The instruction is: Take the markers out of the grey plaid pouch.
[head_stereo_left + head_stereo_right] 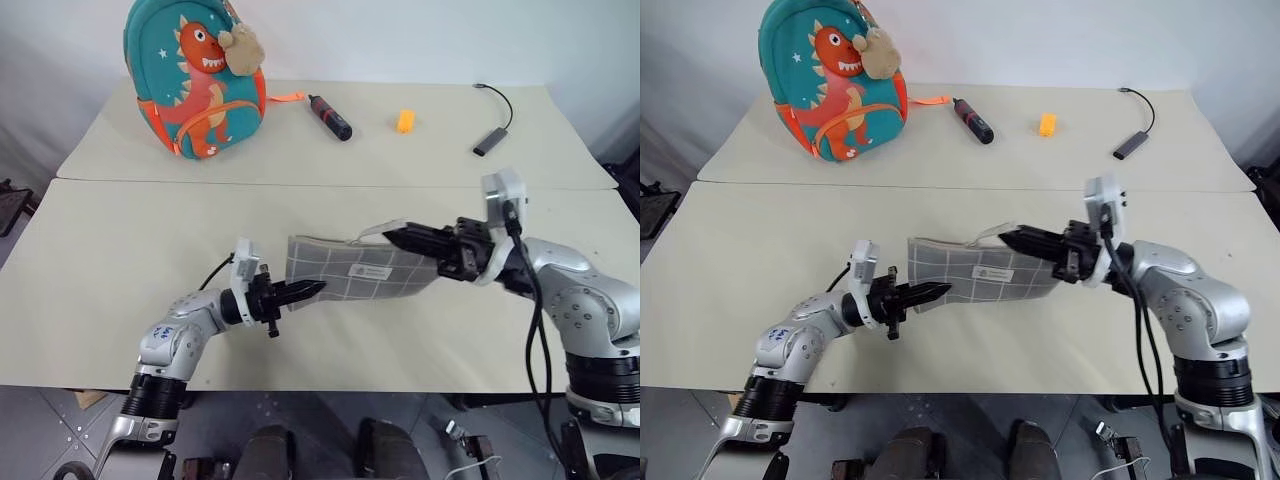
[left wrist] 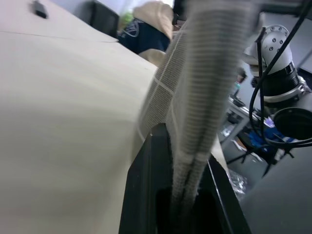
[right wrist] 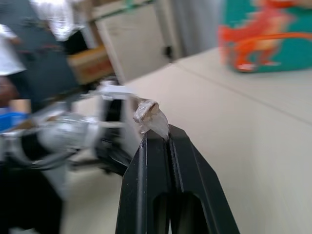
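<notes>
The grey plaid pouch hangs stretched between my two grippers a little above the near table, its white label facing up. My left gripper is shut on the pouch's left end; in the left wrist view the grey fabric runs out from between the black fingers. My right gripper is shut on the pouch's small white zipper pull, and the right wrist view shows the pale tab pinched at its tips. The right end of the pouch sits higher than the left. The markers are hidden.
On the far table stand a teal dinosaur backpack, a black-and-red stick, a small orange object and a grey adapter with a cable. A seam divides the two tables.
</notes>
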You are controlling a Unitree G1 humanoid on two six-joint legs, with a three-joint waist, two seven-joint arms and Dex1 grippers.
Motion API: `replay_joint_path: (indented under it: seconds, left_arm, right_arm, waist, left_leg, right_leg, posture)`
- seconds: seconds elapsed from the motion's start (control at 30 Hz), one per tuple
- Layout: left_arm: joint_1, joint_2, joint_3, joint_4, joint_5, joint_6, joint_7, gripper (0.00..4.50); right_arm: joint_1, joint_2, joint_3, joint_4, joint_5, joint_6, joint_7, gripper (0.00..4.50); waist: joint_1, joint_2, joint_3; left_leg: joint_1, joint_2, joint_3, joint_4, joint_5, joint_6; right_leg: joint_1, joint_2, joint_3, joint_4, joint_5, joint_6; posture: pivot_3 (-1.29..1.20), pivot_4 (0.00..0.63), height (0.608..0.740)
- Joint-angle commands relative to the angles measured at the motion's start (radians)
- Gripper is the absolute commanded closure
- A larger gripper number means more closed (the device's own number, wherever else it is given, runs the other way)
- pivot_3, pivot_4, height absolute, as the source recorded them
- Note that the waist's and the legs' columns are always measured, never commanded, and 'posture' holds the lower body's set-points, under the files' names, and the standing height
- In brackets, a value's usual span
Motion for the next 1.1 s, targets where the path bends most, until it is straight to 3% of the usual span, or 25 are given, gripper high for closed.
replay_joint_path:
  seconds: [0.03, 0.33, 0.67, 0.8, 0.9, 1.1]
  left_arm:
    - [0.011, 0.012, 0.030, -0.040, -0.004, -0.029, -0.016, 4.50]
    - [0.060, 0.043, 0.041, -0.031, 0.057, -0.177, -0.055, 4.50]
    - [0.058, 0.050, 0.037, 0.007, 0.073, -0.215, -0.084, 4.50]
    - [0.041, 0.048, 0.027, 0.016, 0.070, -0.205, -0.097, 4.50]
    - [0.027, 0.047, 0.028, 0.027, 0.068, -0.201, -0.103, 4.50]
    - [-0.004, 0.012, 0.026, 0.075, 0.095, -0.290, -0.119, 4.50]
  right_arm:
    - [0.009, -0.017, -0.054, 0.016, -0.006, -0.035, 0.012, 4.48]
    - [0.106, -0.083, -0.167, 0.099, -0.049, -0.077, 0.015, 4.48]
    - [0.194, -0.098, -0.227, 0.193, -0.079, -0.126, 0.029, 4.48]
    - [0.166, -0.097, -0.230, 0.183, -0.009, -0.027, 0.003, 4.48]
    - [0.158, -0.116, -0.221, 0.152, 0.033, 0.042, 0.012, 3.91]
    - [0.272, -0.217, -0.192, 0.055, -0.010, 0.024, 0.169, 1.90]
  waist:
    - [0.000, 0.000, 0.000]
    - [0.005, 0.000, 0.000]
    - [0.002, 0.000, 0.000]
    - [0.003, 0.000, 0.000]
    - [0.005, 0.000, 0.000]
    - [0.010, 0.000, 0.000]
  left_leg:
    - [0.000, 0.000, 0.000, 0.000, 0.000, 0.000]
    - [0.000, 0.000, 0.000, 0.000, 0.000, 0.000]
    - [0.000, 0.000, 0.001, 0.000, 0.000, 0.000]
    - [0.000, 0.000, 0.001, 0.000, 0.000, 0.000]
    - [0.000, 0.000, 0.000, 0.000, 0.000, 0.000]
    - [0.000, 0.000, 0.000, 0.000, 0.000, 0.000]
  right_leg:
    - [0.000, 0.000, 0.000, 0.000, 0.000, 0.000]
    - [0.000, 0.000, 0.000, -0.001, 0.000, 0.000]
    - [0.001, 0.000, 0.000, -0.001, 0.000, 0.000]
    - [0.001, 0.000, 0.000, -0.001, 0.000, 0.000]
    - [0.001, 0.000, 0.000, -0.001, 0.000, 0.000]
    - [0.001, 0.000, 0.000, -0.001, 0.000, 0.000]
  posture:
    - [0.00, 0.150, 0.740]
    - [0.00, 0.150, 0.740]
    - [0.00, 0.150, 0.740]
    - [0.00, 0.150, 0.740]
    - [0.00, 0.150, 0.740]
    - [0.00, 0.150, 0.740]
